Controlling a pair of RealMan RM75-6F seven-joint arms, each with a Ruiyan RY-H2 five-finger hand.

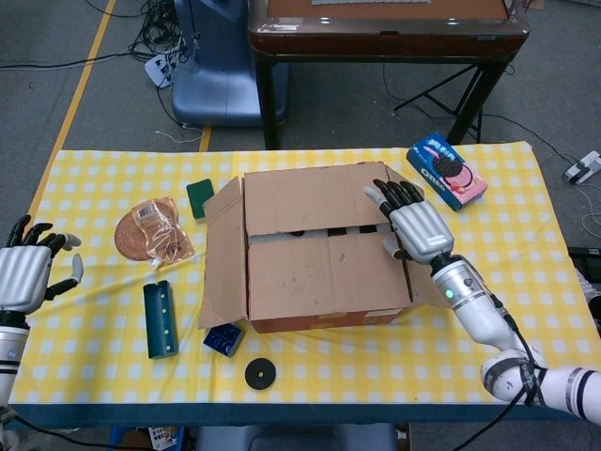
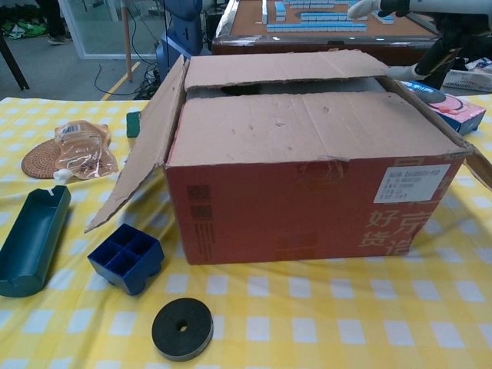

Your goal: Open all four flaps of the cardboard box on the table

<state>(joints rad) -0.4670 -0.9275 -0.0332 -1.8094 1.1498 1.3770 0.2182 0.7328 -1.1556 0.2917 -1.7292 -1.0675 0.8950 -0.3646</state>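
The cardboard box [image 1: 324,254] stands mid-table, its red front [image 2: 315,207] facing me. Both side flaps are folded outward: the left flap [image 1: 223,254] and the right flap [image 1: 427,254]. The near flap [image 1: 324,272] and far flap [image 1: 319,197] still lie flat over the top with a dark gap between them. My right hand [image 1: 413,225] hovers over the box's right rim near that gap, fingers apart, holding nothing; in the chest view its fingertips [image 2: 377,8] peek in at the top. At the far left table edge my left hand [image 1: 26,272] is open and empty.
Left of the box lie a woven coaster with a plastic pouch [image 1: 155,235], a green block [image 1: 199,197], a teal tray [image 1: 160,319], a blue divided cube [image 1: 223,338] and a black disc [image 1: 260,374]. A cookie box [image 1: 447,169] sits at back right.
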